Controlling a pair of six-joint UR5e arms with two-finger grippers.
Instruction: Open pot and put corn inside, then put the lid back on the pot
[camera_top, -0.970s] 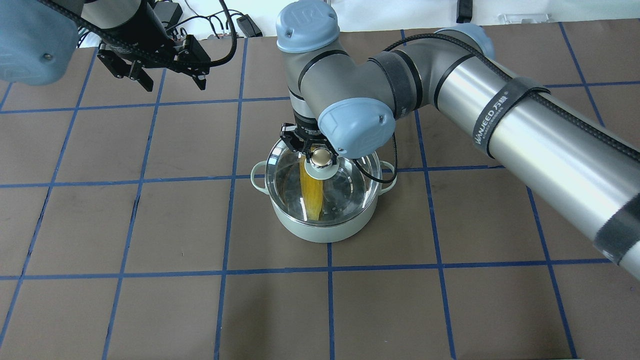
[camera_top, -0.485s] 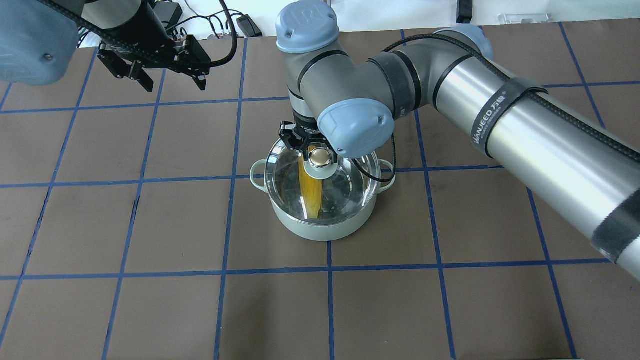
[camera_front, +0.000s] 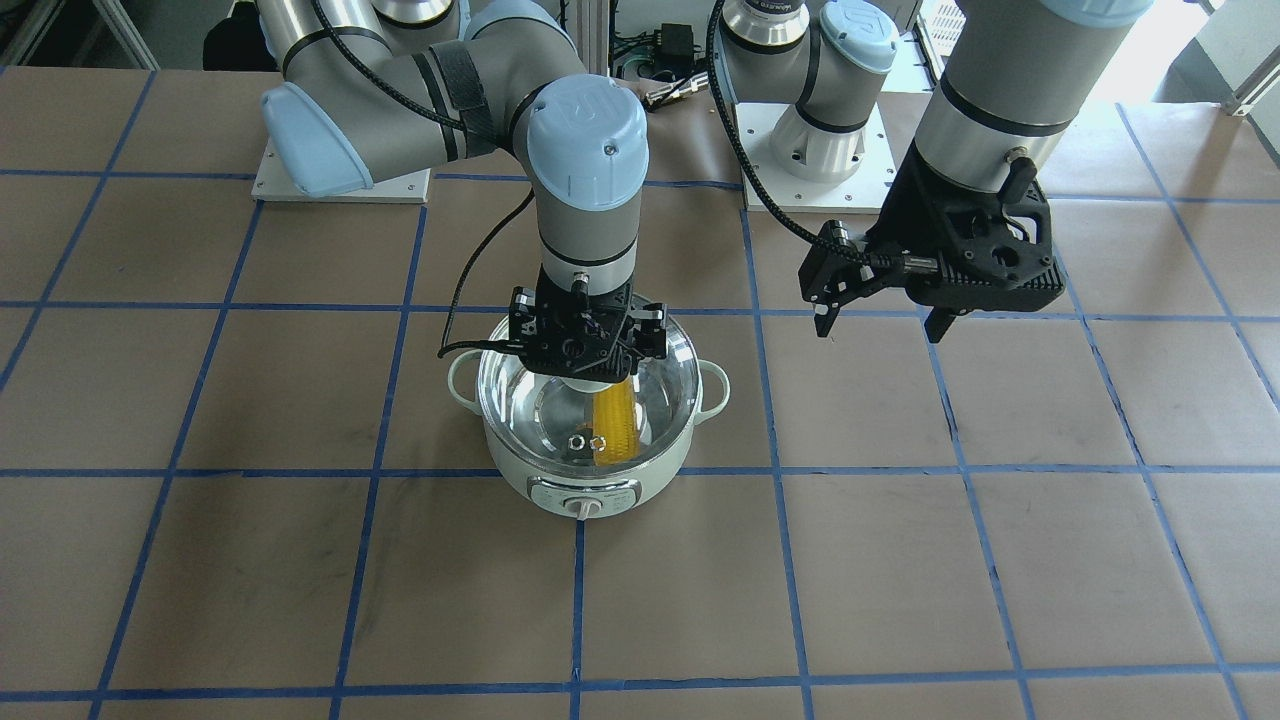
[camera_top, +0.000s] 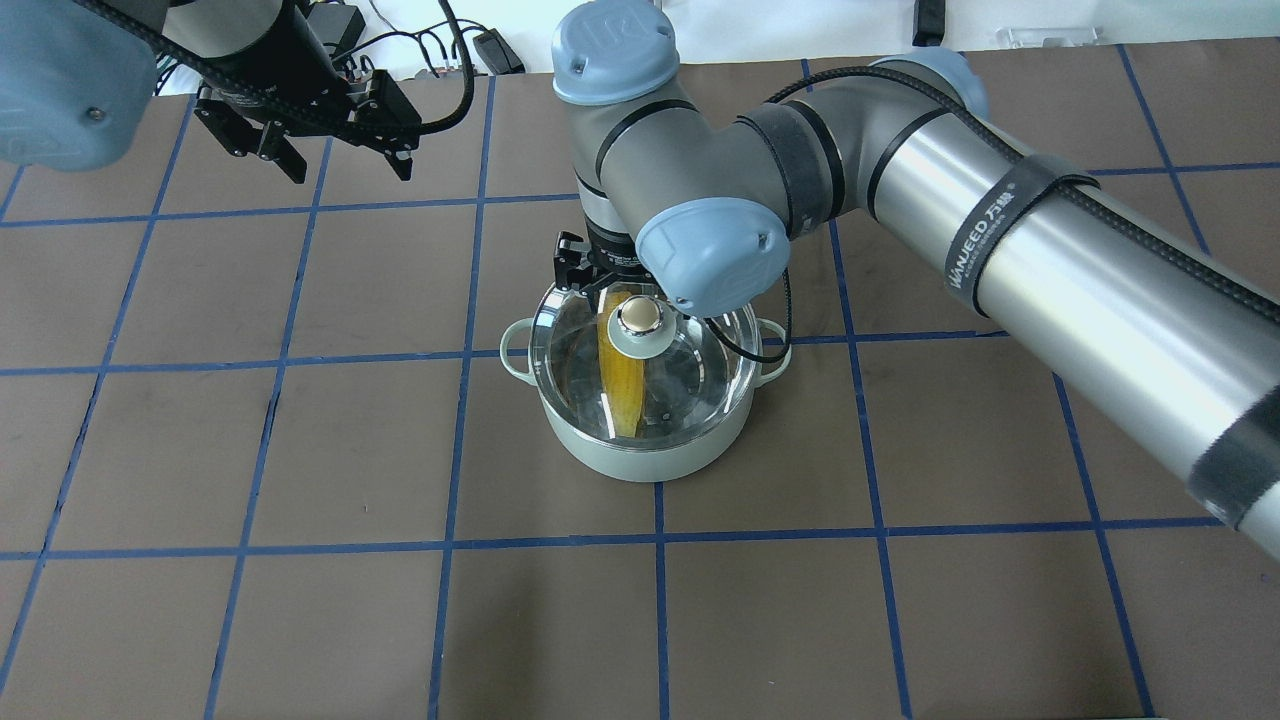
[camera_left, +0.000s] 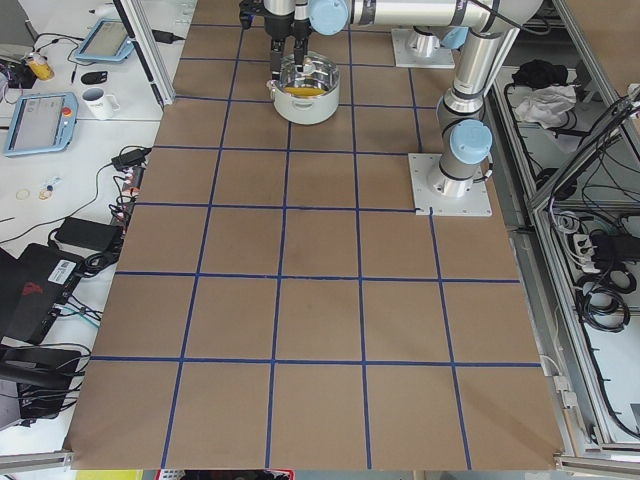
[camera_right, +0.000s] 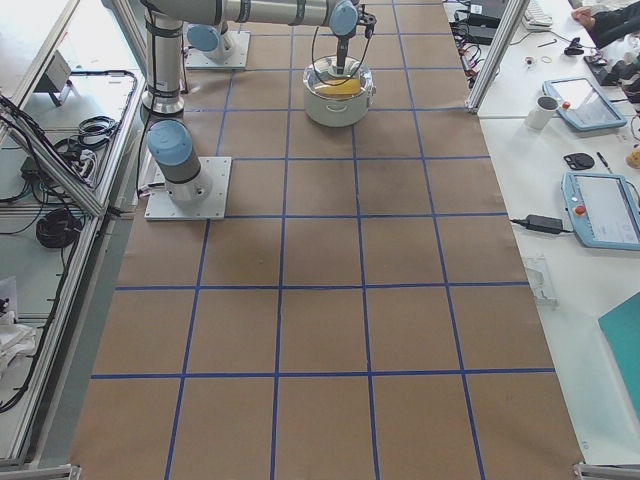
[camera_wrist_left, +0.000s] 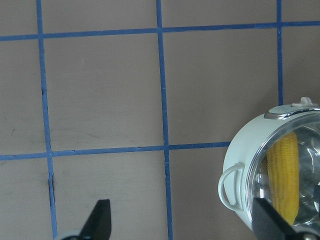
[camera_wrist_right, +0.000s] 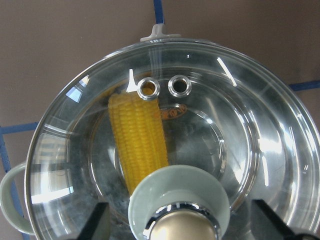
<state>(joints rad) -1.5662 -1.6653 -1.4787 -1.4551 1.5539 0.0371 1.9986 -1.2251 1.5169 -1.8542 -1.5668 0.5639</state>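
The pale mint-green pot (camera_top: 640, 455) stands mid-table, its dial panel facing the front-facing camera (camera_front: 585, 497). The clear glass lid (camera_top: 690, 375) sits on the pot, with its beige knob (camera_top: 640, 318) upright. The yellow corn (camera_top: 622, 385) lies inside the pot under the glass and also shows in the right wrist view (camera_wrist_right: 137, 140). My right gripper (camera_front: 590, 368) is open, its fingers on either side of the knob (camera_wrist_right: 180, 227) and clear of it. My left gripper (camera_top: 345, 165) is open and empty, hovering far off to the pot's back left (camera_front: 880, 325).
The table is covered in brown paper with a blue tape grid. Cables and power adapters (camera_top: 420, 40) lie beyond its far edge. The two arm bases (camera_front: 810, 150) stand on the robot's side. My right arm's wrist (camera_top: 700, 250) hangs over the pot's back.
My right gripper has pulled a little up and back from the lid knob, which now shows more fully. The lid stays on the pot. The left arm has not moved.
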